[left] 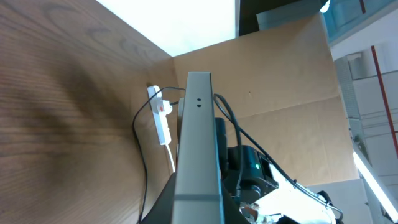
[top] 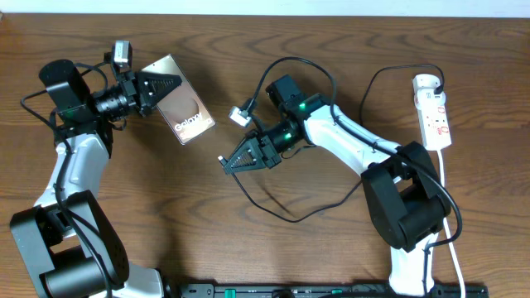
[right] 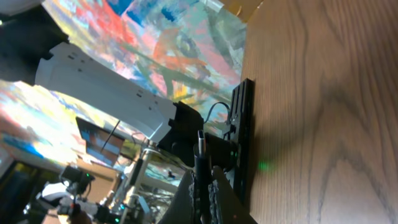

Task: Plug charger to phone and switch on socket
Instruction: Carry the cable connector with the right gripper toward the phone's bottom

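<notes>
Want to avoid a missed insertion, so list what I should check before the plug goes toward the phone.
1. Grip of the left pincer on the slim pale glossy rectangular phone: ok.
2. Grip of the right pincer on the small black plug of the long thin black cable: ok.
3. Plug seated in the phone: not ok, they are apart.
4. Plug tip lined up with the phone's port: cannot tell.
5. Cable slack: ok, it lies in loose loops.
6. Switch of the narrow white oblong power strip on: cannot tell.
</notes>
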Tool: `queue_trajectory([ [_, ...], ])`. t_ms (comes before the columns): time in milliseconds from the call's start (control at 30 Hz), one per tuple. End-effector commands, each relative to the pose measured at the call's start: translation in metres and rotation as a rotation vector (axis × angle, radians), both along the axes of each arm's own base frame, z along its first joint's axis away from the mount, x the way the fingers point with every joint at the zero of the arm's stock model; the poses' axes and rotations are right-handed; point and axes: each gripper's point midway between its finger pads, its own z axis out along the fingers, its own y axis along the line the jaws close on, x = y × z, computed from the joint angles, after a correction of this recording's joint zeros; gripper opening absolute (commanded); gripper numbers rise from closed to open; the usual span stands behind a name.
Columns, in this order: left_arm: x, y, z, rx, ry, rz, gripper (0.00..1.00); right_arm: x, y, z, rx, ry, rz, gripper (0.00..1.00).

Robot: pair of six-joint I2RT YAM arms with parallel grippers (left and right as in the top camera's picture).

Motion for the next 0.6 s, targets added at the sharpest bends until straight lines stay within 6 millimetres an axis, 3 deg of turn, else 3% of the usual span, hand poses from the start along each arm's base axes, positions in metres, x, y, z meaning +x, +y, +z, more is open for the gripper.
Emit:
queue_trajectory([
  [0,-0.003,-0.001,0.013,0.019,-0.076,-0.028,0.07,-0.006,0.007,0.009,0.013,0.064,0.034,0.01],
  [567,-0.004,-0.006,0.013,0.023,-0.087,-0.042,0.08,0.007,0.022,0.020,0.046,0.016,0.046,0.01],
])
